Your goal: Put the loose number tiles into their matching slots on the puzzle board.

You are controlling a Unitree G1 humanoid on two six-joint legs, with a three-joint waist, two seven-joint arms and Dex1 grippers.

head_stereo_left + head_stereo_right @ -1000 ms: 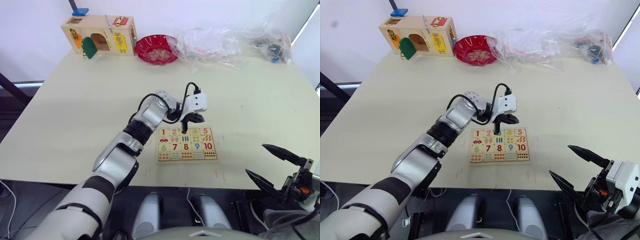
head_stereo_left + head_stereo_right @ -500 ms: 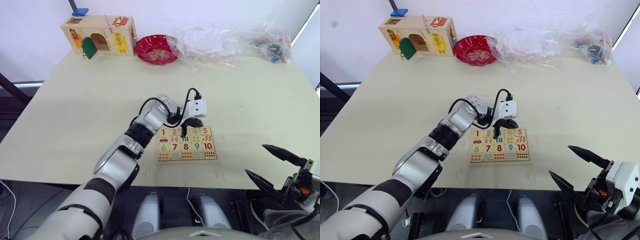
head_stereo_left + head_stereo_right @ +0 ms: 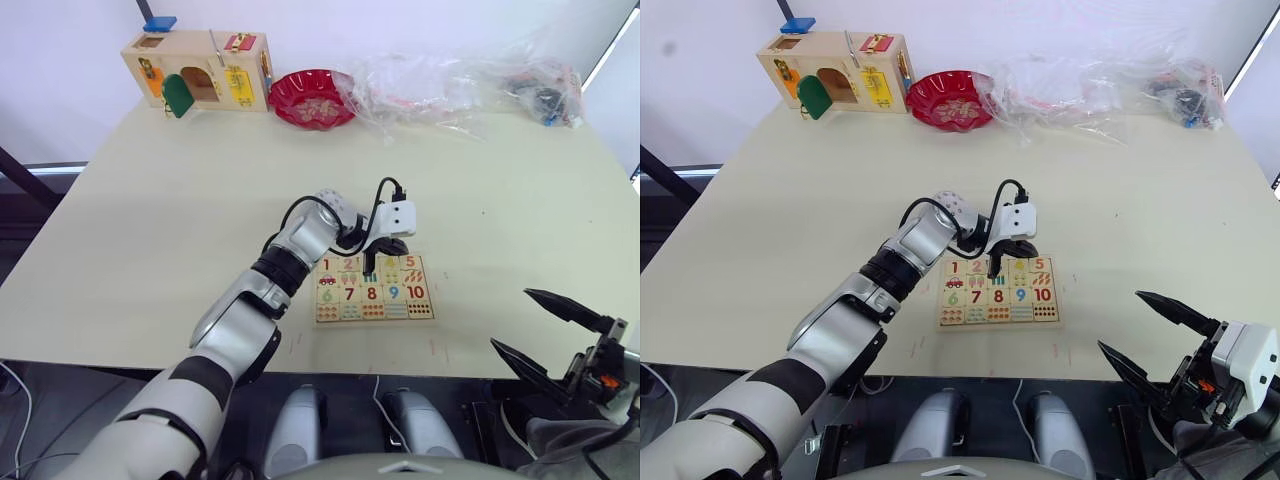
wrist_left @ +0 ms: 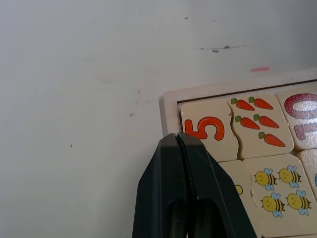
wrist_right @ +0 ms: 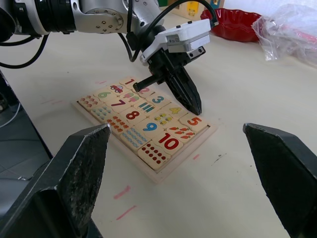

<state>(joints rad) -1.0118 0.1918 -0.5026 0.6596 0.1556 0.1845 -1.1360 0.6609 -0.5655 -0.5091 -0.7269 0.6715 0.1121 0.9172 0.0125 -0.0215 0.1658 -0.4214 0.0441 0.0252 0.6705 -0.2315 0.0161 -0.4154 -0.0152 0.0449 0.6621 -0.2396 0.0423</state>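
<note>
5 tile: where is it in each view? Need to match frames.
Left eye view: 5 tile, right end of the 1-to-5 row.
Right eye view: same spot.
Left wrist view: in the puzzle board corner, beside the shut left hand.
Right wrist view: just under the left hand's tips.
Shared landmark: 10 tile, same column, carrot square between.

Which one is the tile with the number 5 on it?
Find the big pale table, then the small wooden puzzle board near its front edge. The 5 tile sits in the far right corner of the board's top row, beside the shut black left gripper. Its numeral is orange-red, with a carrot picture below it.
</note>
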